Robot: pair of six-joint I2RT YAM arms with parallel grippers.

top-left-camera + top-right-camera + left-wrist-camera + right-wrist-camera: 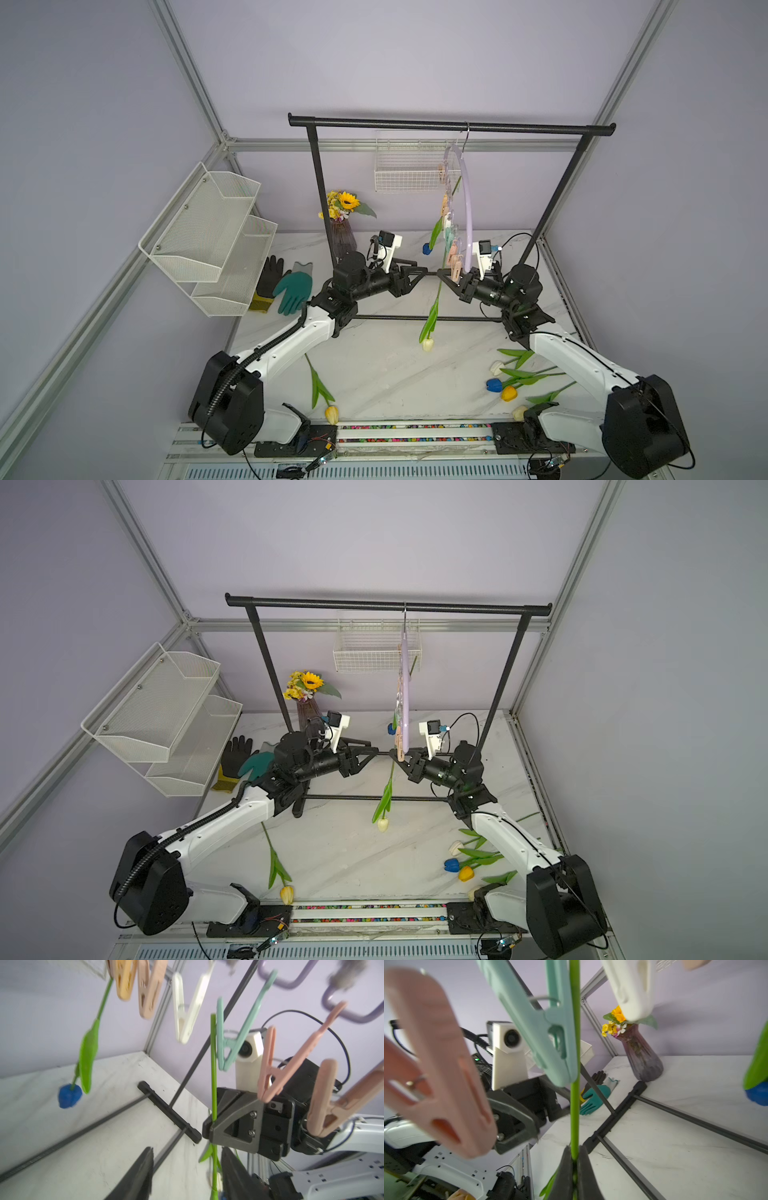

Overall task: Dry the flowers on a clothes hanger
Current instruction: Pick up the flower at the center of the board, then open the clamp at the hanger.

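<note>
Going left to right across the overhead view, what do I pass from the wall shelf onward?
White mesh wall shelf, black rubber glove, teal work glove, purple glass vase of sunflowers, hanging cream-white tulip, heap of loose tulips.

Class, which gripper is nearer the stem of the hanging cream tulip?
Right. The right gripper is shut on the stem, just below the mint peg. The left gripper is open close beside the stem, not gripping it.

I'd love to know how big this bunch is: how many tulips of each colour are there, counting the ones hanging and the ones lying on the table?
Blue tulips: 2
Yellow tulips: 2
Cream-white tulips: 3
Total: 7
</note>
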